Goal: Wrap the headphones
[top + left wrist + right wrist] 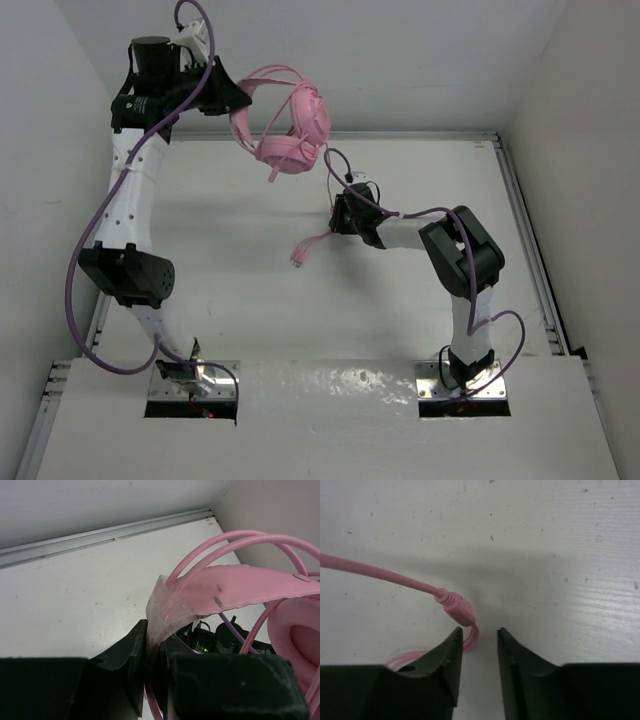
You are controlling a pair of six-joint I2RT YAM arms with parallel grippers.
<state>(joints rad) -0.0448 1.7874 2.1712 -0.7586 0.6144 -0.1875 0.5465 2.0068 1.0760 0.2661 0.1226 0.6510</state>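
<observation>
From above, my left gripper (240, 100) holds the headphones (295, 130) lifted over the table's (230, 220) far edge, left of its middle. My right gripper (337, 215) sits low mid-table.

Left wrist: my fingers (127, 650) are clamped on the headband (240, 587).

Right wrist: my jaws stand narrowly apart with nothing between them. The splitter joint of the cord (375, 570) lies just off one fingertip.

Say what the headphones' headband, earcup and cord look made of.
Flat pink headband: looks like soft leatherette, smooth, semi-matte, with dark scuffs. Round pink earcup: soft padded cushion, probably leatherette. Thin pink cord: rubbery sheath, smooth, bending freely.
</observation>
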